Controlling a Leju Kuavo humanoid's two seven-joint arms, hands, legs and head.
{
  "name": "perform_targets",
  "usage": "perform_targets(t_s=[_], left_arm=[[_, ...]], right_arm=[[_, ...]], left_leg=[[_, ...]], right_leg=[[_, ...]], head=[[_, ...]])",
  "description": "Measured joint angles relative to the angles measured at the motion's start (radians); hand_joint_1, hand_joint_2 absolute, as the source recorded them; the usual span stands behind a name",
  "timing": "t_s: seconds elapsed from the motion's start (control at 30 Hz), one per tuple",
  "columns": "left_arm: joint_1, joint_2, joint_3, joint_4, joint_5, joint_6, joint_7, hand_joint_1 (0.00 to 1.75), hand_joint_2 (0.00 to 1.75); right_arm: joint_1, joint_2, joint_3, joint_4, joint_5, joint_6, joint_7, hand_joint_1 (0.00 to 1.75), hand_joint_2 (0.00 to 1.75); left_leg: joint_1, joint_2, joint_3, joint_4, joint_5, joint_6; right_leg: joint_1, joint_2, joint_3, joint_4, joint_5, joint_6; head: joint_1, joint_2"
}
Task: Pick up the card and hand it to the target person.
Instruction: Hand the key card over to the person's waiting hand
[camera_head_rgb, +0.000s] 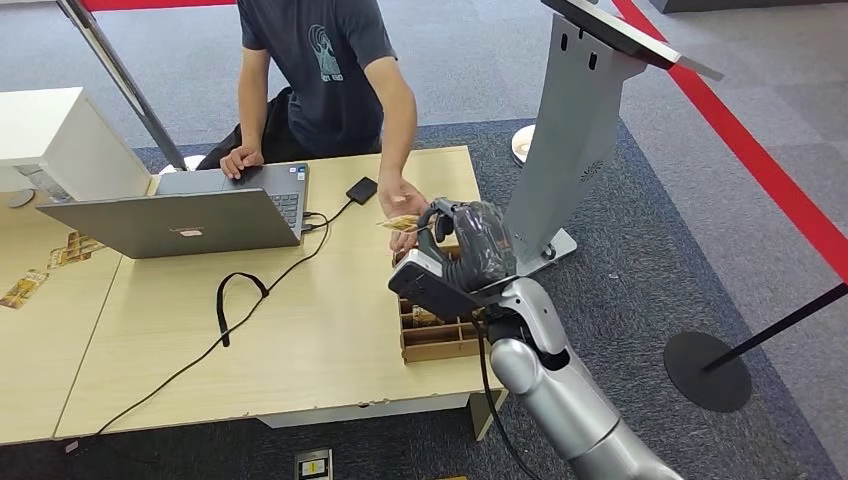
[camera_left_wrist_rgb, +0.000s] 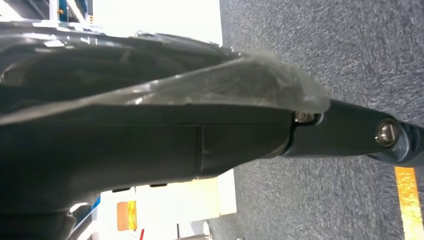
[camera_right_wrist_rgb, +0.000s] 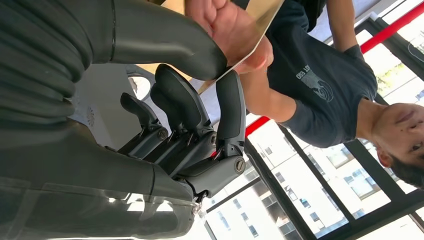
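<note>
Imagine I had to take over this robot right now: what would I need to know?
Right hand: raised over the table's right end, pinching the card between thumb and a finger.
Left hand: hanging over grey carpet, nothing visible in it.
Card: the person's hand is already on it, so both are holding it.
Done: pickup and reach towards the person.
Left: let go once the person's grip looks firm, then pull the arm back, clear of the wooden card box.

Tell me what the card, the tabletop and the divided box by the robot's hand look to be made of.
Card: thin glossy stock, paper or plastic; it shines in the right wrist view.
Tabletop: pale matte wood-look laminate, chipped at the front edge.
Divided box: plain unfinished wood, likely thin board.
</note>
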Motion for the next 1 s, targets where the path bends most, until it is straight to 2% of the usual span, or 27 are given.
perform_targets(t_s=[0.3, 0.33, 0.43, 0.47, 1.0], left_arm=[[0.002, -0.002, 0.007, 0.0, 0.009, 0.002, 0.002, 0.0, 0.0], [0.002, -0.002, 0.009, 0.0, 0.011, 0.003, 0.003, 0.0, 0.0], [0.003, -0.004, 0.014, 0.0, 0.017, 0.008, 0.008, 0.0, 0.0], [0.003, -0.005, 0.016, 0.0, 0.02, 0.01, 0.009, 0.0, 0.0], [0.007, -0.012, 0.03, -0.006, 0.03, 0.027, 0.002, 0.0, 0.0]], right_arm=[[-0.005, 0.006, 0.019, 0.003, -0.005, 0.002, 0.003, 1.53, 1.75], [-0.007, 0.006, 0.021, 0.003, -0.005, 0.003, 0.004, 1.26, 1.75], [-0.014, 0.007, 0.027, 0.008, -0.006, 0.007, 0.007, 0.11, 1.75], [-0.016, 0.008, 0.029, 0.011, -0.007, 0.007, 0.009, 0.0, 1.75], [-0.033, 0.018, 0.06, 0.036, -0.012, 0.006, 0.04, 0.0, 1.75]], left_leg=[[0.0, 0.0, 0.0, 0.0, 0.0, 0.0], [0.0, 0.0, 0.0, 0.0, 0.0, 0.0], [0.0, 0.0, 0.0, 0.0, 0.0, 0.0], [0.0, 0.0, 0.0, 0.0, 0.0, 0.0], [0.0, 0.0, 0.0, 0.0, 0.0, 0.0]], right_leg=[[0.0, 0.0, 0.0, 0.0, 0.0, 0.0], [0.0, 0.0, 0.0, 0.0, 0.0, 0.0], [0.0, 0.0, 0.0, 0.0, 0.0, 0.0], [0.0, 0.0, 0.0, 0.0, 0.0, 0.0], [0.0, 0.0, 0.0, 0.0, 0.0, 0.0]], head=[[0.0, 0.0], [0.0, 0.0], [0.0, 0.0], [0.0, 0.0], [0.0, 0.0]])
